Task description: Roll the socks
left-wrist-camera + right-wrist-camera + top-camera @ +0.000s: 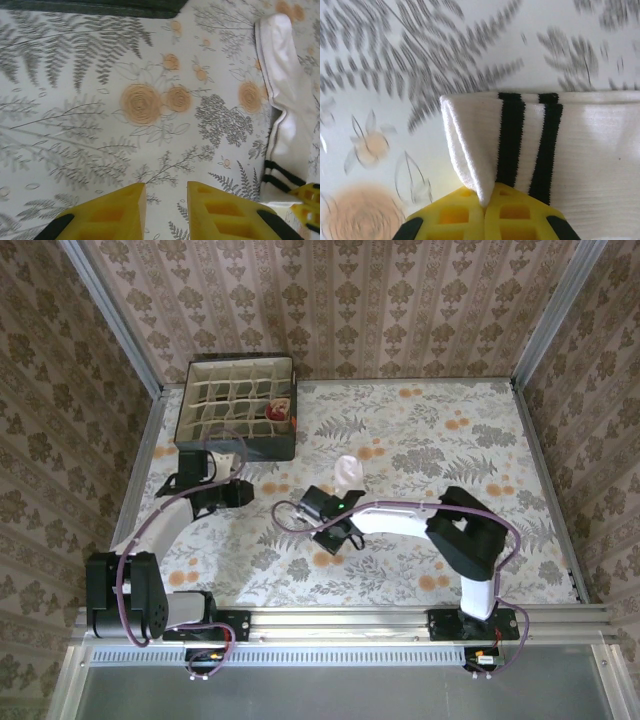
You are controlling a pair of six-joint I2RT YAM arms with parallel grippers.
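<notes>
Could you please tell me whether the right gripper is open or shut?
Shut on the cream sock: in the right wrist view, the right gripper has its yellow jaws together, pinching the striped cuff's edge.

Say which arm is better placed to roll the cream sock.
Right. The right gripper is shut on the striped cuff of the cream sock; the left gripper hangs beside it, empty.

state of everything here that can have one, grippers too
cream sock: unrolled, lying on the tablecloth, striped cuff edge pinched
right gripper: shut on the cream sock's cuff
left gripper: open, empty, over bare tablecloth beside the sock
organizer box: open-topped, most compartments empty
maroon and tan sock: tucked in a right-side compartment, too small to tell if rolled
</notes>
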